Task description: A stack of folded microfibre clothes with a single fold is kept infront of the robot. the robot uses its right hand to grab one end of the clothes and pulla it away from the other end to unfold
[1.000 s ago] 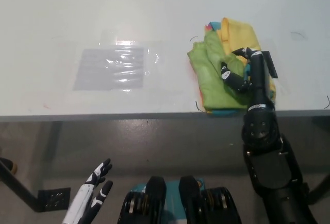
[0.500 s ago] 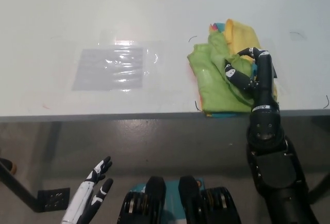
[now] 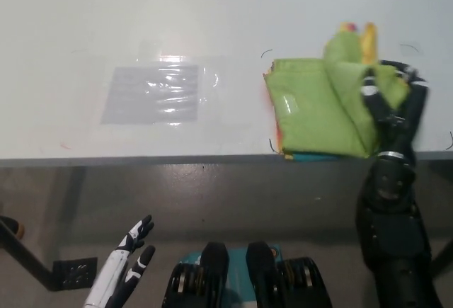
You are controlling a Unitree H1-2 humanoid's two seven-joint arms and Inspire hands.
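A stack of microfibre cloths (image 3: 318, 113) lies on the white table near its front edge, right of centre. The top cloth is green; yellow and teal edges show under it. My black right hand (image 3: 393, 101) is shut on the right end of the green cloth, which is drawn up and to the right in a bunched fold, blurred by motion. Part of the stack beneath the raised cloth is hidden. My white left hand (image 3: 126, 265) rests low at the lower left, below the table edge, its fingers apart and holding nothing.
A clear plastic sheet (image 3: 154, 93) lies flat on the table left of centre. The table's front edge (image 3: 141, 161) runs across the picture. Below it a black bracket (image 3: 71, 274) sits on the grey floor.
My right hand has moved right and slightly up, dragging the green cloth's end with it. The green cloth now spreads wider over the stack. The left hand stayed put.
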